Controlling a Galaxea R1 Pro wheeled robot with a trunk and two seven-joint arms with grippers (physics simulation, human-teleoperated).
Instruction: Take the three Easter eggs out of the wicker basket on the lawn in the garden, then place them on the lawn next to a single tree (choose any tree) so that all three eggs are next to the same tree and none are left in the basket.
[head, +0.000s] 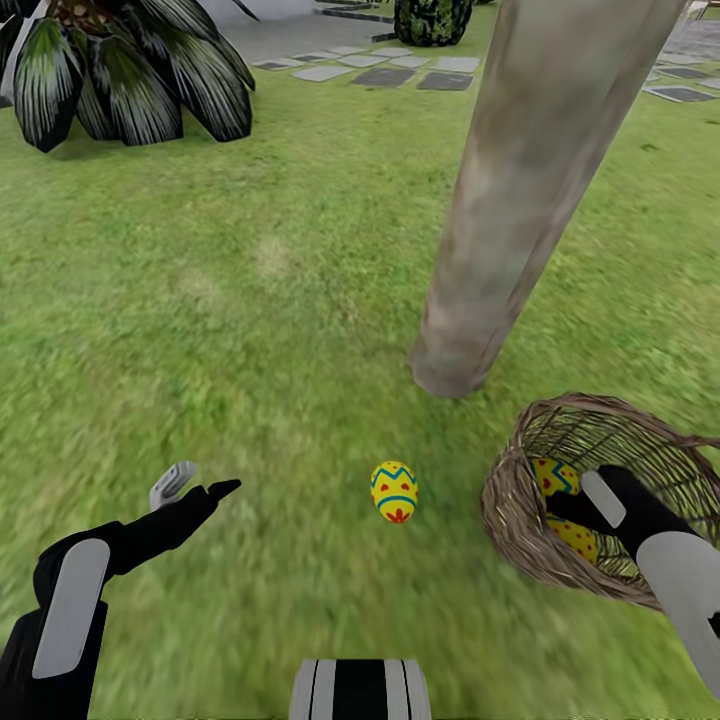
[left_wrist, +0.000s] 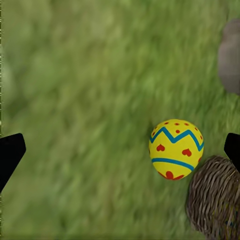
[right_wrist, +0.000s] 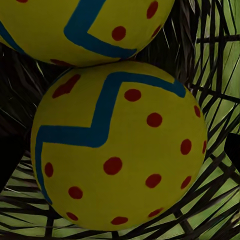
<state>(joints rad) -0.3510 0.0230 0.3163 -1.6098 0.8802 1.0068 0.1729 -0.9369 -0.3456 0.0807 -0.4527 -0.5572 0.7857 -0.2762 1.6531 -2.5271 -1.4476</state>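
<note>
One egg (head: 394, 491) stands upright on the lawn (head: 250, 330), near the foot of the tree trunk (head: 520, 200) and just left of the basket (head: 520, 540). In my left wrist view the same egg (left_wrist: 176, 149) sits on the grass (left_wrist: 90, 125) just beside the basket's woven wall (left_wrist: 212, 200), with the trunk base (left_wrist: 230, 60) beyond it.

My left hand (head: 195, 487) hangs low over the lawn, well left of that egg, its fingers spread wide and holding nothing.

The basket stands upright, mouth facing up, close to the trunk. My right hand (head: 575, 505) reaches into it, where two eggs (head: 555, 475) rest against the wicker. The right wrist view shows them touching each other, one egg (right_wrist: 120, 145) close ahead of the fingers and the other (right_wrist: 85, 25) just past it. I cannot tell how wide my right hand is set; it does not grip either egg that I can see.
</note>
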